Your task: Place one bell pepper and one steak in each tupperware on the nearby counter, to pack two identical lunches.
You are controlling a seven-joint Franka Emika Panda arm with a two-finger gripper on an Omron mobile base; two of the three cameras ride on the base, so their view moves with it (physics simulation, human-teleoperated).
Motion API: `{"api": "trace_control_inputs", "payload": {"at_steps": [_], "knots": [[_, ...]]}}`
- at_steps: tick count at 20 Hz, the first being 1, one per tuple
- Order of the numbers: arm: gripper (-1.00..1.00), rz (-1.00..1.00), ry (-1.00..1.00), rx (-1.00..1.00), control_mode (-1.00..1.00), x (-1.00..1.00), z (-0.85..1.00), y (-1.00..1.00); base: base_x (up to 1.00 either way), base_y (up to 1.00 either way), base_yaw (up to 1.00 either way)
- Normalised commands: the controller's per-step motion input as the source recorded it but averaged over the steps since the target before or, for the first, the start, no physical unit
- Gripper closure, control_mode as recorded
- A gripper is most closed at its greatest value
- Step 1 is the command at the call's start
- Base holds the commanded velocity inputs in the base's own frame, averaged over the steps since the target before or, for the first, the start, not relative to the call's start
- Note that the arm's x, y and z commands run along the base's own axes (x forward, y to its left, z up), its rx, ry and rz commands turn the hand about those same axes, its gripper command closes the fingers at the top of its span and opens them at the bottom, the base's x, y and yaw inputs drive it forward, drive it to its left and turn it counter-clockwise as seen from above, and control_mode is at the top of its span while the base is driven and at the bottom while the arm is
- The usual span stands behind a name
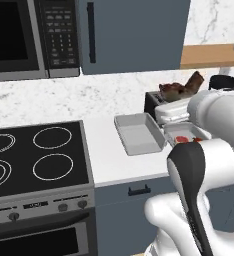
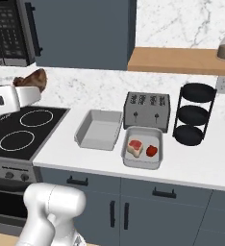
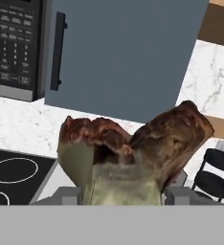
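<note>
Your gripper [image 3: 121,194] holds the steak [image 3: 133,148] aloft; next, lower it into the empty tupperware [image 2: 99,129], at the filled one's ten o'clock.

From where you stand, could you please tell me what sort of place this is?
A home-style kitchen, rendered rather than real. A black glass stovetop sits beside a white counter, a microwave hangs above, and a toaster stands against the marble wall.

Steak [image 2: 135,147] and bell pepper [image 2: 152,151] in right tupperware [image 2: 142,165]; left apparently holds nothing.
</note>
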Motion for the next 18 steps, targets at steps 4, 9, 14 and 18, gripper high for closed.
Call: {"api": "trace_control_inputs", "payload": {"at_steps": [4,9,14,18], "knots": [[1.0,0.0,0.2,0.1,-1.0,-0.01,-0.62,0.04,0.0,0.0,0.0],[1.0,0.0,0.36,0.23,-1.0,0.56,-0.99,-0.17,0.0,0.0,0.0],[1.0,0.09,0.25,0.05,-1.0,1.0,-0.78,-0.26,0.0,0.0,0.0],[1.0,0.11,0.13,0.01,-1.0,0.92,-0.59,-0.13,0.0,0.0,0.0]]}}
